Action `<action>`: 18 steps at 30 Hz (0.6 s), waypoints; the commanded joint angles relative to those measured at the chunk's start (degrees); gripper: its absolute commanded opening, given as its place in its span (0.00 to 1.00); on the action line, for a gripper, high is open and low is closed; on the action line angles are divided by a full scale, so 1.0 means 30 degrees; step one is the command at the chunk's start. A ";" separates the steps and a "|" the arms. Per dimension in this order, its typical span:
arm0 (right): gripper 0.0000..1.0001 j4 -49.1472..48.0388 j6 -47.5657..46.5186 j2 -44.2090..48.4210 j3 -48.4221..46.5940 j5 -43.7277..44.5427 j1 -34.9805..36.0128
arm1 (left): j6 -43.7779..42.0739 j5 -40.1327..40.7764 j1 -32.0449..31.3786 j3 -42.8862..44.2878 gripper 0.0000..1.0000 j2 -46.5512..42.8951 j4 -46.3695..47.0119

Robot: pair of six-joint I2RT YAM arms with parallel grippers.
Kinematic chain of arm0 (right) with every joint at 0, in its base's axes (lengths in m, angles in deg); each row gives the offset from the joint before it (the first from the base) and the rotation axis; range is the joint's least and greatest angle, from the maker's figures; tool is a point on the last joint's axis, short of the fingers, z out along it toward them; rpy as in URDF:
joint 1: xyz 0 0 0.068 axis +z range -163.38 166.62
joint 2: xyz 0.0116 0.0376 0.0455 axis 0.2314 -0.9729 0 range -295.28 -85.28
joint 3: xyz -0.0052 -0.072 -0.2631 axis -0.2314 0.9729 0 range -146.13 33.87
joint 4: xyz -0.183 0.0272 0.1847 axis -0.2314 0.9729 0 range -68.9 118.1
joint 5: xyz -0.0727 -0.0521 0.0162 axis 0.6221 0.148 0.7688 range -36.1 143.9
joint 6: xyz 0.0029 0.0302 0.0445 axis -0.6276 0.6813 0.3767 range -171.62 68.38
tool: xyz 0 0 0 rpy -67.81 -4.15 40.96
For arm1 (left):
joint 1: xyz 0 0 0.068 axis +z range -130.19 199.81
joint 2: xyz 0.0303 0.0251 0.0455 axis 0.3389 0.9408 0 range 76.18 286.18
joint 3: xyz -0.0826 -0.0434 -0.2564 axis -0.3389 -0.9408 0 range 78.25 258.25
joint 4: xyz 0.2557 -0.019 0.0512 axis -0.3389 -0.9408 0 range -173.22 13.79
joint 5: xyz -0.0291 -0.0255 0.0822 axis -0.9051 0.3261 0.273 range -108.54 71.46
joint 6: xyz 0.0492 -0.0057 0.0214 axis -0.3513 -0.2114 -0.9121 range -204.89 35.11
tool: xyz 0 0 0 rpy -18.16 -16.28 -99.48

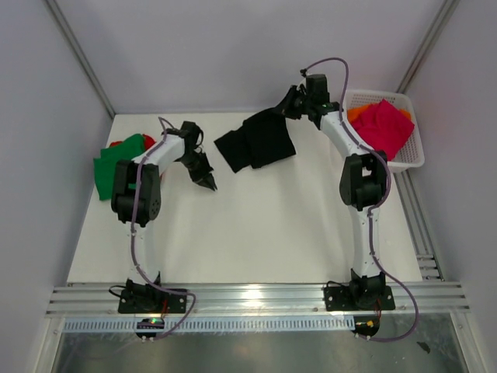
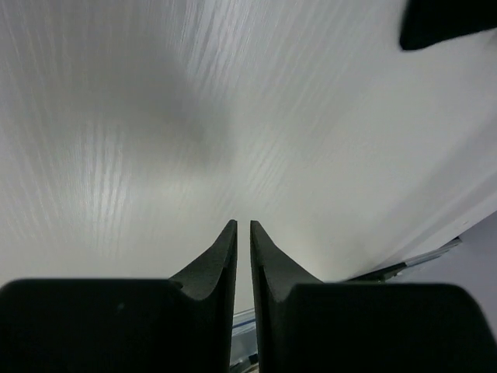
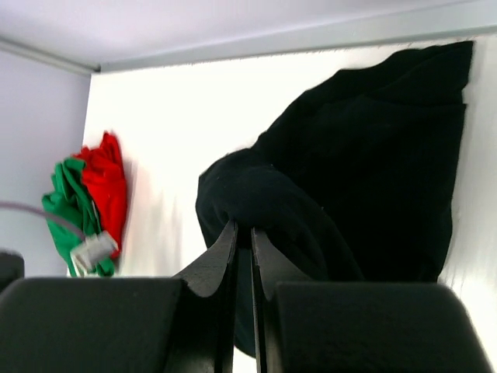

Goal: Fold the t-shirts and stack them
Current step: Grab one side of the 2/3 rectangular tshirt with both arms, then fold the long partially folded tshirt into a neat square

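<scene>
On the white table [image 1: 256, 233], right fingers [image 3: 221, 260] pinch the soft, crumpled black t-shirt [image 1: 256, 140]; left fingers [image 2: 221, 260] press together.

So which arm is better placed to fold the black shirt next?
Right. The right gripper is shut on the black shirt; the left gripper hangs shut and empty over bare table.

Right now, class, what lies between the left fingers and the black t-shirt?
Nothing but bare table separates left fingers from black t-shirt; the top view shows it.
</scene>
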State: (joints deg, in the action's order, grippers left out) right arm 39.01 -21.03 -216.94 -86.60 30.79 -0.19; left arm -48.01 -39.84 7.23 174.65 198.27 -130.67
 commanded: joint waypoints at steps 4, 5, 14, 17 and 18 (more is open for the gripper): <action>0.04 -0.1750 0.2078 -0.1846 -0.2675 0.0585 -0.0588 | 0.0157 -0.0313 -0.2218 -0.3507 0.13 -0.2549 0.2624; 0.04 -0.1781 0.2311 -0.2166 -0.2677 0.0672 -0.0588 | 0.0157 -0.0225 -0.2484 -0.3974 0.13 -0.2665 0.2683; 0.55 -0.1810 0.2666 -0.2698 -0.1274 0.0527 -0.0618 | 0.0771 -0.0634 -0.5239 -0.5706 0.13 -0.3691 0.3474; 0.55 -0.2102 0.2023 -0.2113 0.0102 0.0469 -0.0618 | 0.1152 -0.0839 -0.5972 -0.6116 0.13 -0.3692 0.4030; 0.55 -0.2248 0.1818 -0.1850 0.0541 0.0497 -0.0618 | 0.1240 -0.0840 -0.6147 -0.6205 0.13 -0.3663 0.4176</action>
State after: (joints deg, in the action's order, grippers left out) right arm 34.47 -14.10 -226.18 -87.91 32.32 -2.31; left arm -45.87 -40.91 -10.08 157.05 189.79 -121.27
